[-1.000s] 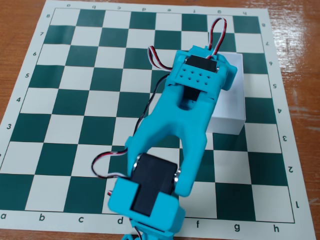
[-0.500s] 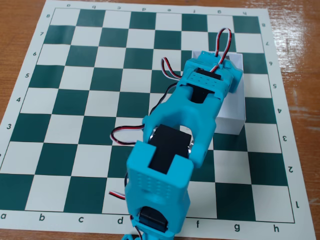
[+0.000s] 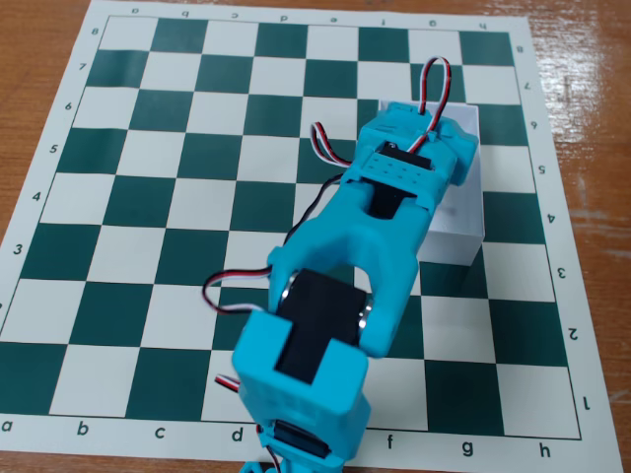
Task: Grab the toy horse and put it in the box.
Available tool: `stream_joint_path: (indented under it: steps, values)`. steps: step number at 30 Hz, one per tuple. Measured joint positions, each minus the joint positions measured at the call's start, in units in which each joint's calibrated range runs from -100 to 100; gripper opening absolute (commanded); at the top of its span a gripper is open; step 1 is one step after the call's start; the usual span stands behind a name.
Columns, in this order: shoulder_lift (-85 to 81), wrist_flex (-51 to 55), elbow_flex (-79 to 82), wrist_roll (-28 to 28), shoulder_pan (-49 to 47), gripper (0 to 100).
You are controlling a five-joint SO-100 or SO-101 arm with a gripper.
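Fixed view: cyan arm (image 3: 375, 227) reaches over the chessboard mat (image 3: 148, 197), wrist end above the white box (image 3: 471, 222) on the view's right. Gripper hidden under the arm body; fingers spread or pinching, can't tell. Toy horse not visible: maybe held, maybe in box, maybe covered.

Risks, as judgement:
- release off-centre → horse hits thin wall, lands outside
- arm nudges box, shifts it
- slack wires (image 3: 434, 89) snag

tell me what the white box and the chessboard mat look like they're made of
The box: plain matte white with thin walls and crisp edges, probably cardboard or thin plastic. The chessboard mat: a flat printed sheet lying thin on the wooden table, likely paper or vinyl.
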Motion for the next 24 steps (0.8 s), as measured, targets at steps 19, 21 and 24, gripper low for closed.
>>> stream_joint_path:
  steps: [19, 21, 24]
  values:
    - [-54.6, 34.4, 27.5, -1.9, -12.7, 29]
    - [-59.1, 41.3, 29.4, -1.9, -14.0, 29]
    - [-65.1, 47.5, 33.1, -1.9, -15.5, 29]
